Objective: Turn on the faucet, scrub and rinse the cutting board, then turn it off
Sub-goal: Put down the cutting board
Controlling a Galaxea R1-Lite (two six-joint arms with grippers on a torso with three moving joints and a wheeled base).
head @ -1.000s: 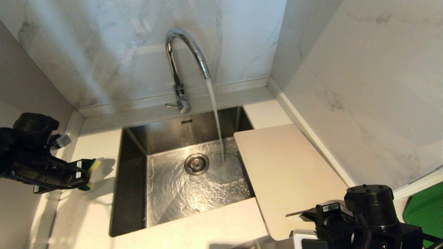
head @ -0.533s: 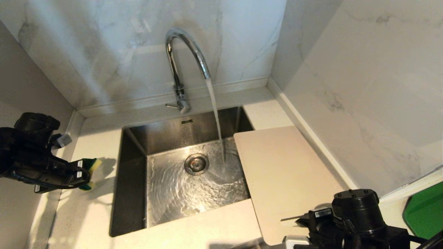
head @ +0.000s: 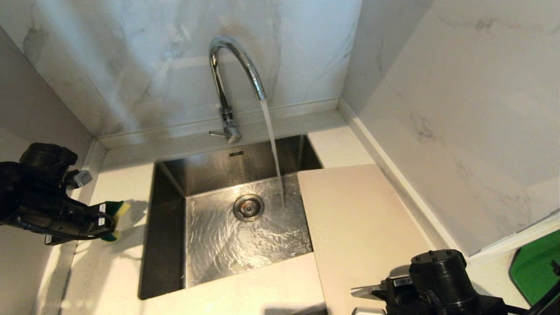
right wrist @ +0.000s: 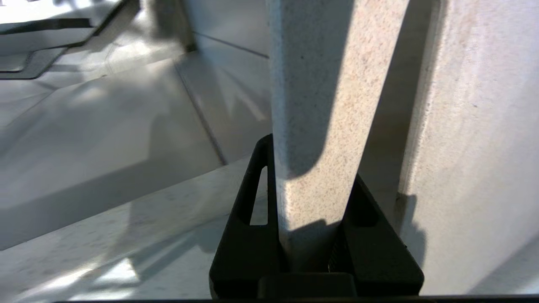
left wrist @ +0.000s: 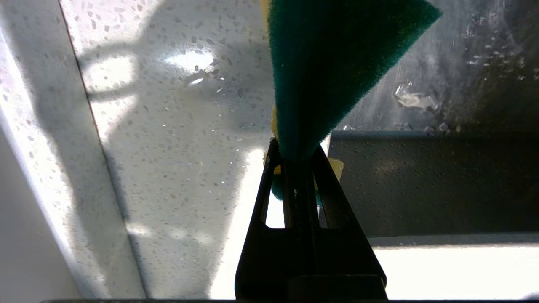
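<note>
Speckled white counter [head: 245, 288], marble corner walls. Steel sink [head: 166, 227]; faucet [head: 227, 78] running. Cutting board [head: 358, 227] overhanging sink's right edge, seemingly lifted, clamped by right gripper [right wrist: 311, 235]. Left gripper [left wrist: 294, 168] pinching sponge [left wrist: 328, 63] over left counter.

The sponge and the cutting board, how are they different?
The sponge is small, green and yellow; the cutting board is large and plain pale beige. The sponge is soft and pinched thin in the left gripper; the cutting board is stiff and flat in the right gripper. The sponge hangs over the counter; the board's edge juts over the sink. Both are gripped.
</note>
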